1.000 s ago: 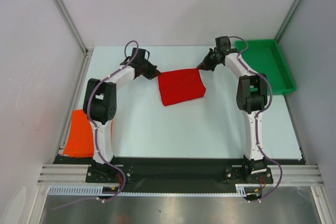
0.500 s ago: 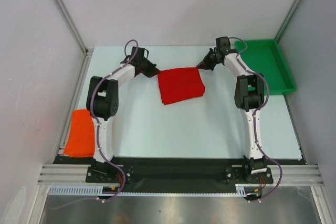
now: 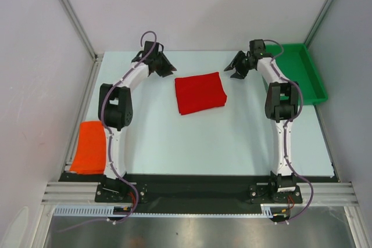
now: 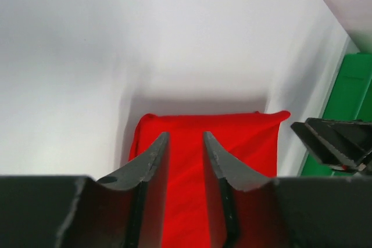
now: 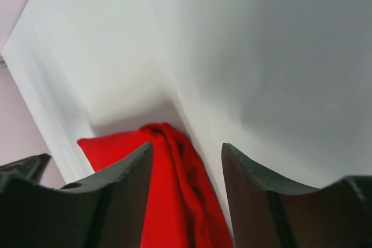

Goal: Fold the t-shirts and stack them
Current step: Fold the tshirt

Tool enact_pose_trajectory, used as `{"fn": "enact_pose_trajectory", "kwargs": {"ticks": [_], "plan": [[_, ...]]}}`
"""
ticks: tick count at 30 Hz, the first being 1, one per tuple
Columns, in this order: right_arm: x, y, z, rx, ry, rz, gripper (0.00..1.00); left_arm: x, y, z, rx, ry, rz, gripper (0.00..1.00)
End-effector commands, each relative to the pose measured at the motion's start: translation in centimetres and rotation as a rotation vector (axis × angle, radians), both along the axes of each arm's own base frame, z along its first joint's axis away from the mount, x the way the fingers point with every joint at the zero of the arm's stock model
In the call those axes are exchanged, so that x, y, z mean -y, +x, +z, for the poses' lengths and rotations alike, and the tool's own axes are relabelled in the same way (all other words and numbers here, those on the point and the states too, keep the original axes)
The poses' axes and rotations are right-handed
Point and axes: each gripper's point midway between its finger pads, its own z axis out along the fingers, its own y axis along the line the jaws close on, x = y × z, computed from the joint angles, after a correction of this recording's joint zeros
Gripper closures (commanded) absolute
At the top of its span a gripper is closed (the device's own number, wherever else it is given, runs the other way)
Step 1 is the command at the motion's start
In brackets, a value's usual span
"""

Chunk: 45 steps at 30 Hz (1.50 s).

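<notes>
The red t-shirt (image 3: 200, 92) lies folded into a rough square on the table's far middle; it also shows in the left wrist view (image 4: 244, 137) and in the right wrist view (image 5: 174, 196). My left gripper (image 3: 167, 69) hovers just off the shirt's far left corner, open, with nothing between its fingers (image 4: 185, 143). Off the far right corner my right gripper (image 3: 237, 67) stands open and empty (image 5: 187, 149). The orange t-shirt (image 3: 88, 146), a neat rectangle, lies at the table's near left edge beside the left arm.
A green tray (image 3: 297, 74) sits at the far right of the table, just beyond the right arm, and shows at the right edge of the left wrist view (image 4: 349, 91). White walls enclose the table on three sides.
Both grippers were shut on the red t-shirt's far corners; now they have opened, let go and drawn back outward. The shirt lies flat where it was.
</notes>
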Motion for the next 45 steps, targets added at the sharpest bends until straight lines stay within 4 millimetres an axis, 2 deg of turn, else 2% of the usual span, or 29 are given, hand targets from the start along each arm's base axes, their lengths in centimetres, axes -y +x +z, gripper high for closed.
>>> {"fn": "enact_pose_trajectory", "kwargs": {"ticks": [1,2,3,4,5,6,7,8,10,11,12,13,15,16,18,19,22,24,27,29,30,31,33,34,36,39,41,44,45], "plan": [[1.4,-1.5,6.9,0.116,-0.057,0.058,0.43,-1.2,-0.6,7.0,0.155,0.102,-0.076,0.66],[1.1,-2.3,9.2,0.150,-0.056,0.070,0.42,-0.9,-1.1,7.4,0.157,0.094,-0.090,0.66],[1.0,-2.8,9.6,0.163,-0.065,0.084,0.41,-0.6,-2.0,7.9,0.159,0.089,-0.103,0.66],[1.0,-3.8,9.0,0.145,-0.072,0.093,0.41,0.3,-2.8,8.1,0.157,0.080,-0.123,0.66],[0.8,-4.6,11.2,0.182,-0.077,0.101,0.40,1.1,-3.5,8.1,0.146,0.054,-0.142,0.66],[0.2,-5.1,11.6,0.205,-0.079,0.128,0.40,2.1,-4.7,7.4,0.119,0.023,-0.177,0.68],[-0.2,-5.9,11.9,0.208,-0.069,0.144,0.39,3.8,-5.7,7.9,0.136,-0.005,-0.217,0.69],[-1.0,-7.2,12.1,0.207,-0.028,0.179,0.39,4.7,-6.9,6.9,0.104,-0.028,-0.237,0.70],[-2.4,-8.9,11.8,0.193,0.043,0.222,0.40,7.9,-9.0,7.2,0.114,-0.102,-0.328,0.72],[-3.0,-10.4,9.9,0.140,0.077,0.241,0.42,8.7,-9.9,6.8,0.103,-0.118,-0.347,0.74],[-3.8,-10.9,10.3,0.163,0.116,0.271,0.45,9.4,-11.3,5.4,0.067,-0.135,-0.365,0.74],[-4.8,-11.6,10.0,0.156,0.140,0.288,0.47,10.9,-12.2,5.6,0.085,-0.166,-0.409,0.75],[-6.2,-13.1,8.5,0.140,0.211,0.329,0.57,11.8,-14.0,4.1,0.035,-0.207,-0.429,0.75],[-7.0,-13.7,8.0,0.121,0.254,0.332,0.64,12.8,-14.5,4.1,0.049,-0.241,-0.461,0.75],[-7.6,-14.3,6.6,0.123,0.312,0.354,0.69,13.1,-15.2,2.5,0.013,-0.249,-0.468,0.75],[-7.6,-14.2,5.2,0.099,0.320,0.353,0.72,13.2,-15.3,2.1,0.008,-0.255,-0.474,0.75],[-6.9,-13.8,2.5,0.091,0.316,0.363,0.74,12.2,-15.1,-1.4,-0.035,-0.204,-0.468,0.76],[-5.4,-13.3,-0.3,0.044,0.299,0.340,0.75,11.3,-15.1,-4.3,-0.080,-0.166,-0.470,0.76],[-2.9,-12.6,-2.5,-0.002,0.283,0.279,0.76,9.9,-15.4,-5.6,-0.111,-0.154,-0.480,0.79],[-2.5,-12.5,-1.9,-0.004,0.300,0.275,0.77,9.1,-15.5,-4.7,-0.082,-0.138,-0.496,0.79],[-2.4,-12.3,-0.5,0.024,0.293,0.278,0.77,8.8,-15.6,-4.3,-0.072,-0.126,-0.496,0.79],[-2.5,-12.2,0.2,0.032,0.295,0.281,0.76,8.7,-15.6,-2.2,-0.032,-0.127,-0.504,0.78],[-2.9,-12.1,3.1,0.069,0.315,0.305,0.76,8.7,-15.7,-0.3,0.008,-0.131,-0.517,0.77],[-3.0,-12.1,3.9,0.076,0.317,0.307,0.75,8.8,-15.6,1.4,0.041,-0.137,-0.517,0.77],[-3.1,-11.6,6.3,0.119,0.313,0.309,0.75,9.0,-15.1,3.1,0.072,-0.150,-0.511,0.76],[-3.9,-11.0,8.2,0.146,0.351,0.315,0.73,9.8,-14.0,5.2,0.110,-0.183,-0.506,0.75],[-5.1,-11.0,8.7,0.150,0.382,0.331,0.71,10.5,-13.5,4.5,0.083,-0.220,-0.503,0.74],[-6.2,-11.7,6.6,0.107,0.397,0.340,0.70,12.1,-13.2,4.2,0.070,-0.322,-0.517,0.74],[-6.3,-12.0,6.0,0.102,0.399,0.337,0.70,12.6,-13.0,2.9,0.056,-0.332,-0.516,0.74]]}}
